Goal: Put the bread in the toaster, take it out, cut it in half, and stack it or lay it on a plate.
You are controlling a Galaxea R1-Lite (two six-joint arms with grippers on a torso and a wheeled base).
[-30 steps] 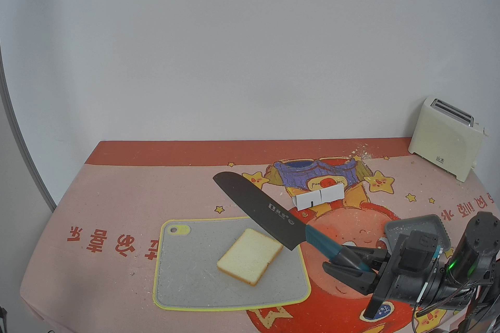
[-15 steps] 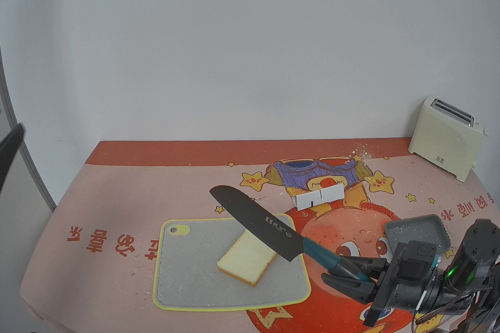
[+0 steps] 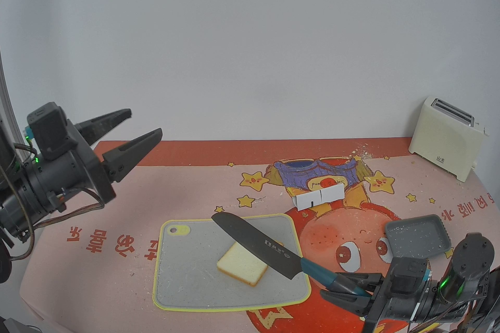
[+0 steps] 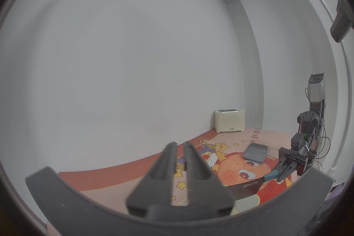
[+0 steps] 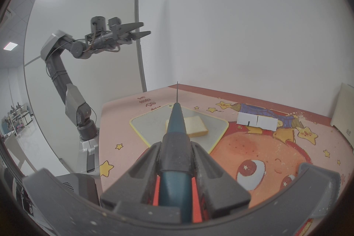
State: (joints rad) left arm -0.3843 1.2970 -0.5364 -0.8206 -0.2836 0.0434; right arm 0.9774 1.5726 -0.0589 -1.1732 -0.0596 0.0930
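The knife [image 3: 260, 244] slants across the bread [image 3: 242, 266] and the right half of the cutting board [image 3: 187, 277], barring approach from the right & from above (blade-to-slice contact can't be told). The right gripper [image 3: 333, 286] fills the front-right corner beside the grey tray [image 3: 416, 236]. A white holder [image 3: 319, 196] stands behind the board. The board's left half lies open toward the left gripper [image 3: 146, 122], high over the table [image 3: 104, 204], w/ nothing btwn.
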